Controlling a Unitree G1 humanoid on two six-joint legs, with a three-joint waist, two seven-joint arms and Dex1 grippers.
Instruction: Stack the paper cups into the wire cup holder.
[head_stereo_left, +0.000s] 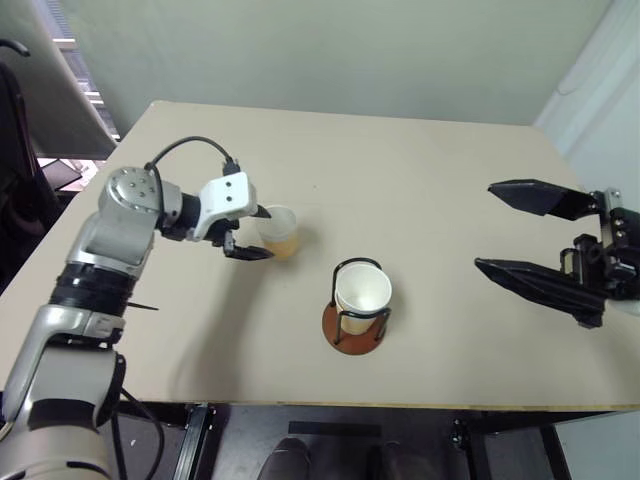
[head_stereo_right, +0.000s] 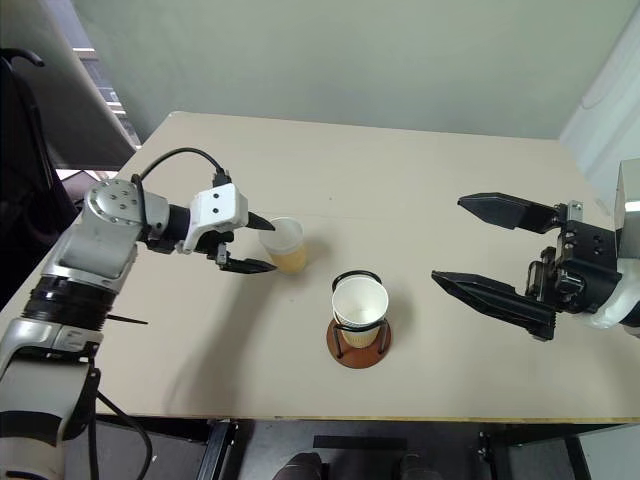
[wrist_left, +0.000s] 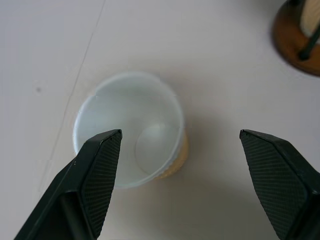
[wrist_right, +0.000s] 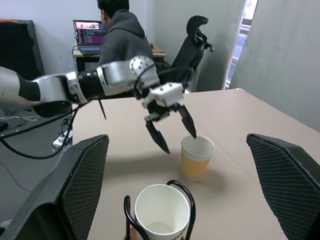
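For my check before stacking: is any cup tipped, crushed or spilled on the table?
Nothing stands out. The loose yellow-tan paper cup stands upright and empty. Another paper cup sits upright in the black wire cup holder with a reddish-brown base.

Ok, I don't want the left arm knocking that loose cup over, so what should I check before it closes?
1. Left gripper open: ok, the fingers stand wide apart.
2. Loose cup upright on the table: ok.
3. Cup centred between the fingers: not ok; in the left wrist view it sits toward one finger, with a gap on the other side.
4. Fingers touching the cup: cannot tell.
5. Holder ready: ok, upright with a cup already in it.
6. Right gripper out of the way: ok, open, off to the side.
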